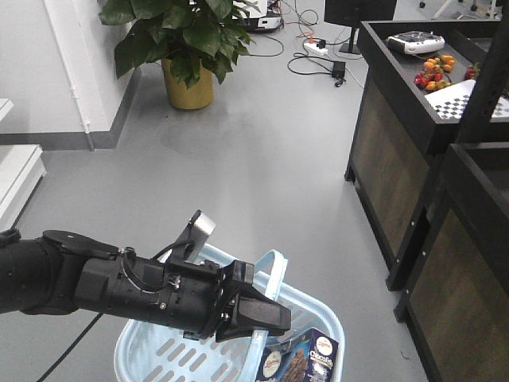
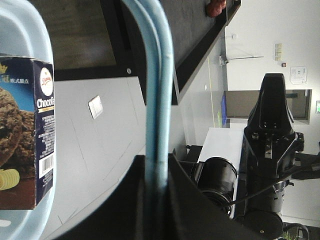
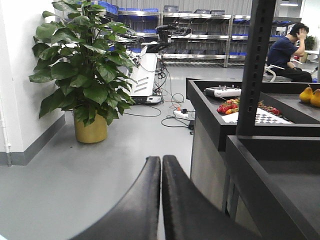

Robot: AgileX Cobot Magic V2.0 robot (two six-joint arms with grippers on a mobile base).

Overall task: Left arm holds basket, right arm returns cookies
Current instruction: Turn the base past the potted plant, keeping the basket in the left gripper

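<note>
The light blue basket [image 1: 159,350] hangs low in the front view, and its looped handle [image 1: 274,267] rises from it. My left gripper [image 1: 274,318] is shut on the handle. In the left wrist view the handle [image 2: 159,90] runs down between the two jaws of that gripper [image 2: 157,160]. The cookies carton [image 1: 302,358] stands inside the basket, and it also shows in the left wrist view [image 2: 25,145] against the basket rim [image 2: 30,30]. My right gripper [image 3: 161,161] is shut and empty, held above the floor. The right arm [image 2: 272,135] shows at the right of the left wrist view.
A dark counter [image 1: 398,119] at the right carries fruit [image 1: 433,72], a controller and a checkerboard. A lower dark shelf [image 1: 469,263] stands next to the basket. A potted plant [image 1: 187,48] and floor cables are at the back. A person [image 3: 287,50] sits far off.
</note>
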